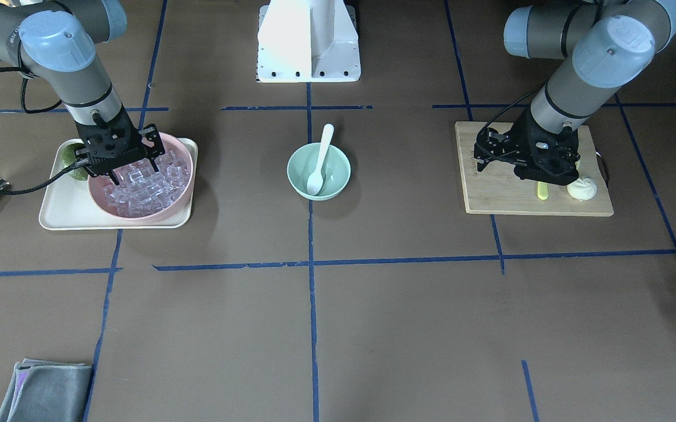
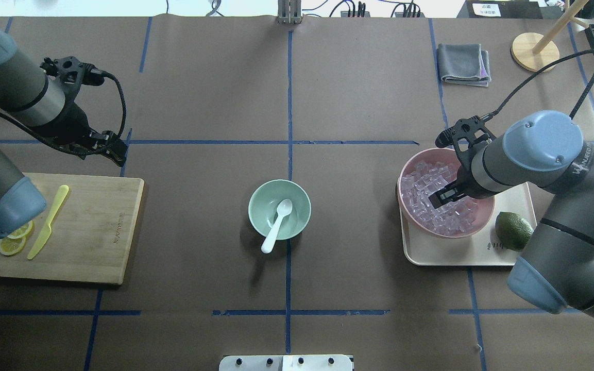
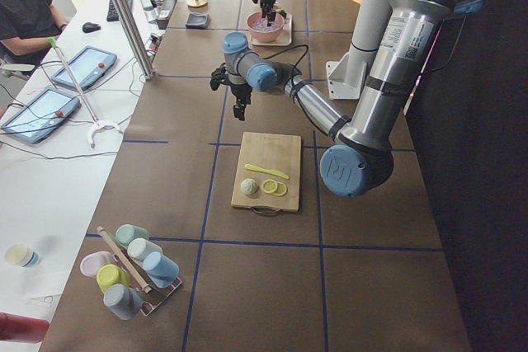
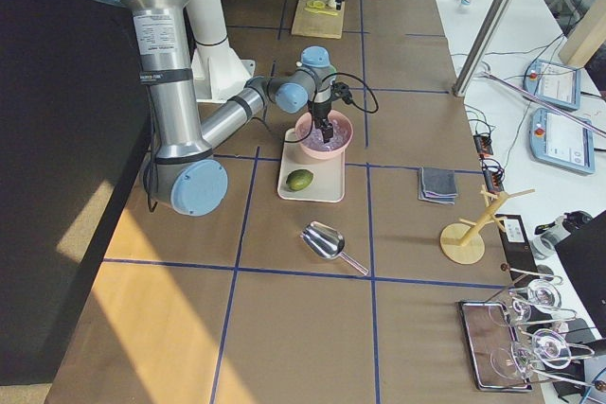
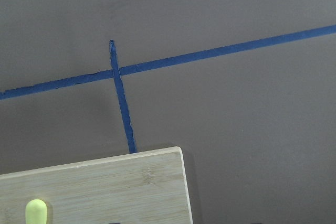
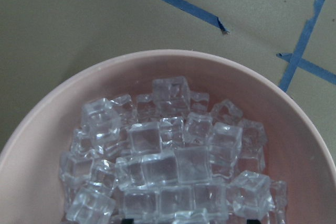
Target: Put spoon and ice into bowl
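The white spoon (image 1: 320, 158) lies in the mint-green bowl (image 1: 296, 176) at the table's middle, scoop down inside, handle resting over the rim; both show in the overhead view, spoon (image 2: 277, 224) and bowl (image 2: 255, 201). The clear ice cubes (image 2: 425, 188) fill the larger pink bowl (image 2: 474, 226). My right gripper (image 2: 443, 198) is open, with its fingertips down among the ice (image 6: 168, 166). My left gripper (image 2: 116, 154) hangs open and empty above the far edge of the wooden cutting board (image 2: 96, 232).
The pink bowl sits on a cream tray (image 2: 456, 255) with a lime (image 2: 514, 230). The board holds a yellow-green knife (image 2: 48, 221), lemon slices (image 2: 13, 239) and a white bun (image 1: 582, 189). A grey cloth (image 2: 464, 63) and a metal scoop (image 4: 327, 241) lie further off.
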You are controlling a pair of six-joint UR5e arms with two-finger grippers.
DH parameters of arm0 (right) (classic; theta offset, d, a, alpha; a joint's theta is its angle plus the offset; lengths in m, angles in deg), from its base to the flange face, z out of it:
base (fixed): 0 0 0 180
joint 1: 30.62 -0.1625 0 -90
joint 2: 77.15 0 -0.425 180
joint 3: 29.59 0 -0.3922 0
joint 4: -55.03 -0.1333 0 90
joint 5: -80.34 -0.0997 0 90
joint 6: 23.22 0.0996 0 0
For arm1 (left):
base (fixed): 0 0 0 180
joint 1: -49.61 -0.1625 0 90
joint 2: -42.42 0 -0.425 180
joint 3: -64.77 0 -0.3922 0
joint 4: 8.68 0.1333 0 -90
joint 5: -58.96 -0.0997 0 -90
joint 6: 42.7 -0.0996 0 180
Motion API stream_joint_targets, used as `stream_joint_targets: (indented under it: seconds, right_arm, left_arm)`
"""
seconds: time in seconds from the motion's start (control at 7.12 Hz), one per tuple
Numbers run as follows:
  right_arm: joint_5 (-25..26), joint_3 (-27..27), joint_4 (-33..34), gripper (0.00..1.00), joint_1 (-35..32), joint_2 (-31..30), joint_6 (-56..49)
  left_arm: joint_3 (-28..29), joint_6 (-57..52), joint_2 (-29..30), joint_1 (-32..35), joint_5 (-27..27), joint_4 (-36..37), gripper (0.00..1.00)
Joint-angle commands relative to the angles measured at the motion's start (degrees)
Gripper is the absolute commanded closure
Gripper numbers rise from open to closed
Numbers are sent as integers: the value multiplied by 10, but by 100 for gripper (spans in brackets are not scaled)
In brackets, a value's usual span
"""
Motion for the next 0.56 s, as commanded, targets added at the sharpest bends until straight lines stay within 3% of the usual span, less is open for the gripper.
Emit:
stream_joint_targets:
  seconds: [0.0, 0.14, 0.42]
  right_arm:
    - [8, 0, 0, 26, 2, 2, -2]
    - [8, 0, 0, 45, 3, 2, -2]
    - [10, -1, 0, 94, 3, 2, -2]
  left_arm:
    - [0, 1, 0, 1, 0, 0, 13]
    - [0, 0, 0, 0, 0, 0, 13]
    - [0, 0, 0, 0, 0, 0, 13]
